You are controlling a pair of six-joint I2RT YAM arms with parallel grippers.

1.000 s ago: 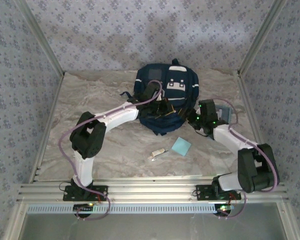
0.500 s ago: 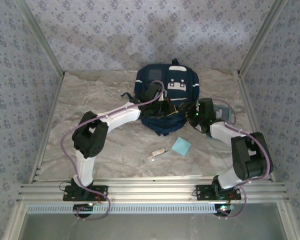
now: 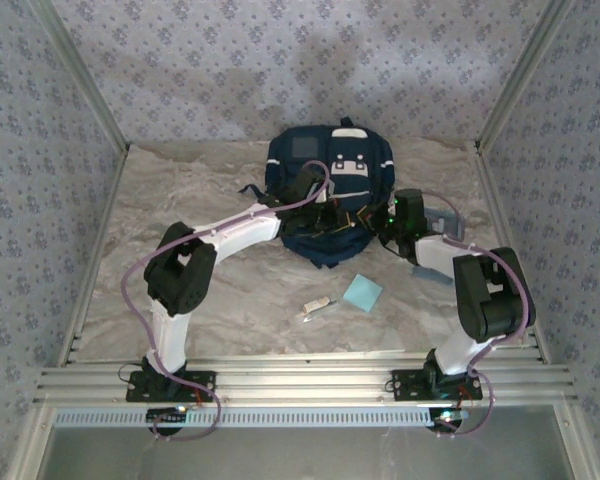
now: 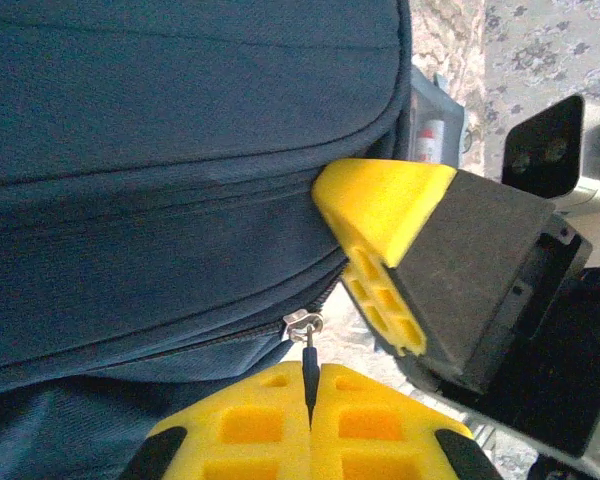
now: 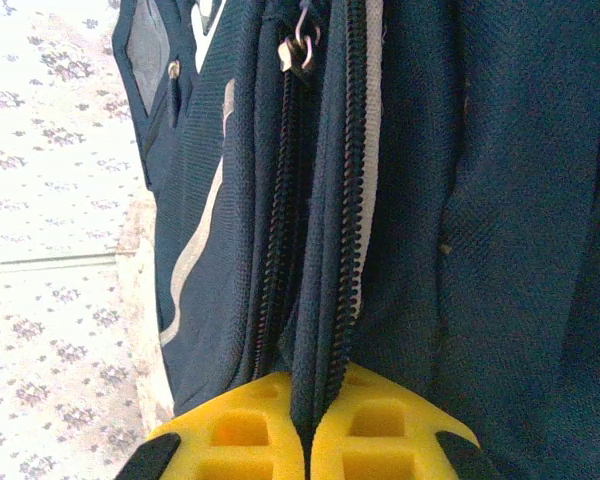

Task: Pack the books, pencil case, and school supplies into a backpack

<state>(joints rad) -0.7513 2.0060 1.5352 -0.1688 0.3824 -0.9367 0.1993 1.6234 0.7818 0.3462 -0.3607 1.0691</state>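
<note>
Backpack [image 3: 330,185] at the far middle of the table [image 3: 200,190], with both arms at its zip.

Left gripper [image 4: 310,400]: fingers pressed together on the dark zipper pull [image 4: 307,355], with the metal slider just above them.

Right gripper [image 5: 305,410]: fingers closed tight on the backpack's fabric edge, between two lines of zip teeth [image 5: 352,150].

The zip appears at most partly parted, but the close views do not settle how far the bag stands open.

Progress, as judged, is at the opening stage. The light-blue pad [image 3: 362,292] and the white stick [image 3: 317,307] lie on the bare table nearer the arm bases, well apart from the bag. The grey pencil case [image 3: 442,218] lies just beside the bag's right flank, partly under the right arm. All three are yet to go in. Whether any book is already inside cannot be told.
</note>
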